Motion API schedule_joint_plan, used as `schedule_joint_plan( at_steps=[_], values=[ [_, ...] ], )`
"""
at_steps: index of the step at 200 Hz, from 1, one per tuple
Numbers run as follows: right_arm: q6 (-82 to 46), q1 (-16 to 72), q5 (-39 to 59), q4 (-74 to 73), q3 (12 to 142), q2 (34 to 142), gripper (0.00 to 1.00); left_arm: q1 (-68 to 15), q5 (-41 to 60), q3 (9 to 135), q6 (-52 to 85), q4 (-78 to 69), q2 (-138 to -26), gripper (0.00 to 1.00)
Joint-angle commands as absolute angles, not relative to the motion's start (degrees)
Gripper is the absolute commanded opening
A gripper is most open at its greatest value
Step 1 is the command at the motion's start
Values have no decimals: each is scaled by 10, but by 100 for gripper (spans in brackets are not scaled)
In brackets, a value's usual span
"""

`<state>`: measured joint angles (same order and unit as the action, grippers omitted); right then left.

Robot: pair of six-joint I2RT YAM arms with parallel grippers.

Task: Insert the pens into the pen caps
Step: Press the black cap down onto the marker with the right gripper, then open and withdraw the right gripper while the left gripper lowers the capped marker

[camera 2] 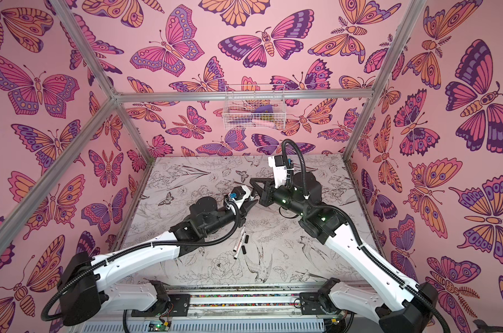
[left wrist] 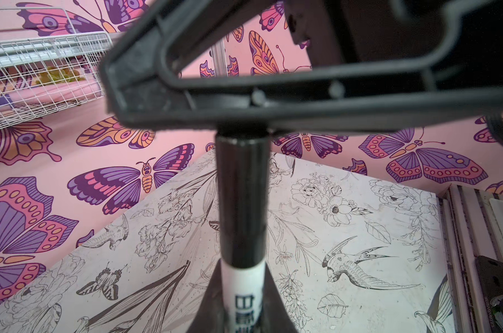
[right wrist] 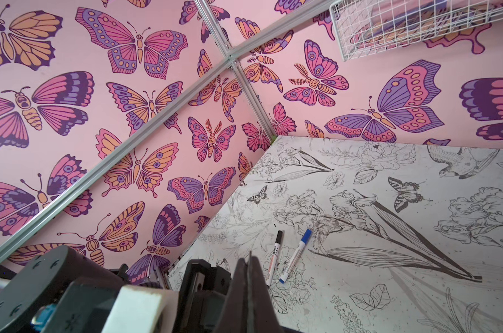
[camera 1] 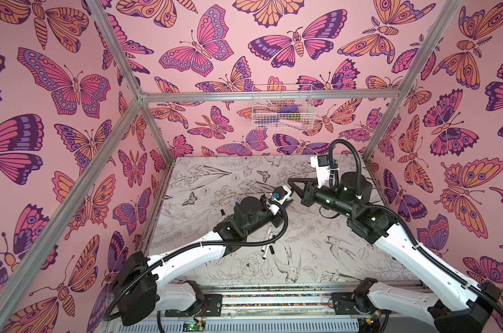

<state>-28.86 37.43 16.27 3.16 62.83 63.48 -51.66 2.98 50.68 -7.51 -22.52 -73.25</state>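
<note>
My left gripper (left wrist: 242,288) is shut on a white pen (left wrist: 243,299) whose far end wears a black pen cap (left wrist: 241,196). My right gripper (right wrist: 248,265) is shut and holds nothing. Its joined fingers (left wrist: 244,98) lie across the cap's outer end. In both top views the two grippers meet above the table's middle, left (camera 2: 249,203) and right (camera 2: 251,181). Two bare pens (camera 2: 240,237) and two loose black caps (camera 2: 247,238) lie near the left forearm. A black-capped pen (right wrist: 274,253) and a blue-capped pen (right wrist: 296,255) lie side by side.
A white wire basket (camera 1: 282,106) hangs on the back wall. Aluminium frame posts (camera 1: 155,127) stand at the table's corners. The arm rail (camera 1: 273,297) runs along the front edge. Pink butterfly walls close in the flower-printed table (camera 1: 316,253).
</note>
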Motion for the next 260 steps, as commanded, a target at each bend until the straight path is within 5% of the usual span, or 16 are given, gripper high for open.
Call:
schedule_joint_plan(
  at_steps=[1, 134, 204, 260],
  values=[
    [-302, 377, 220, 251, 561, 692, 0, -528, 95, 592, -89, -465, -695, 0],
    [-308, 336, 227, 289, 554, 686, 0, -527, 111, 592, -73, -416, -689, 0],
    [-328, 275, 251, 258, 613, 649, 0, -528, 220, 502, 24, -301, -709, 0],
    [-323, 254, 238, 242, 629, 614, 1, -526, 208, 424, 72, -325, -709, 0]
  ],
)
